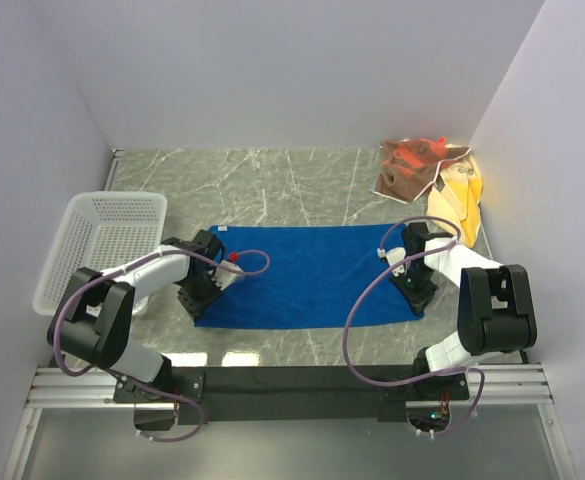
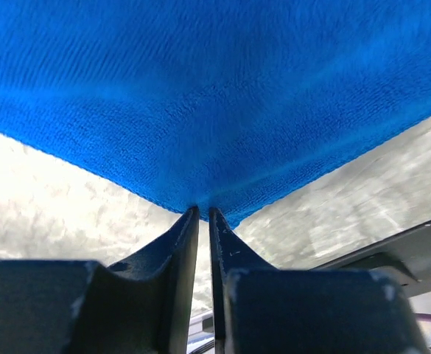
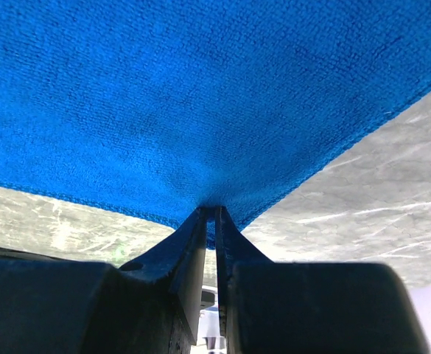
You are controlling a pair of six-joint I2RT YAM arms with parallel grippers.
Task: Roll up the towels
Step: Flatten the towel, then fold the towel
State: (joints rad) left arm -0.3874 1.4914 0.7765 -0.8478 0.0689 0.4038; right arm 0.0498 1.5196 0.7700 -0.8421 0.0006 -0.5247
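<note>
The royal blue towel [image 1: 312, 272] lies spread flat on the marble table between the arms. My left gripper [image 1: 200, 302] is shut on its near left corner; in the left wrist view the jaws [image 2: 203, 212] pinch the blue towel [image 2: 215, 96] at its corner. My right gripper [image 1: 418, 300] is shut on the near right corner; in the right wrist view the jaws [image 3: 215, 212] pinch the blue towel [image 3: 200, 96]. The yellow towel [image 1: 462, 200] and the brown-and-orange patterned towel [image 1: 412, 165] lie crumpled at the far right.
A white plastic mesh basket [image 1: 97, 245] stands at the left edge of the table. White walls close in the back and both sides. The black rail [image 1: 292, 385] with the arm bases runs along the near edge.
</note>
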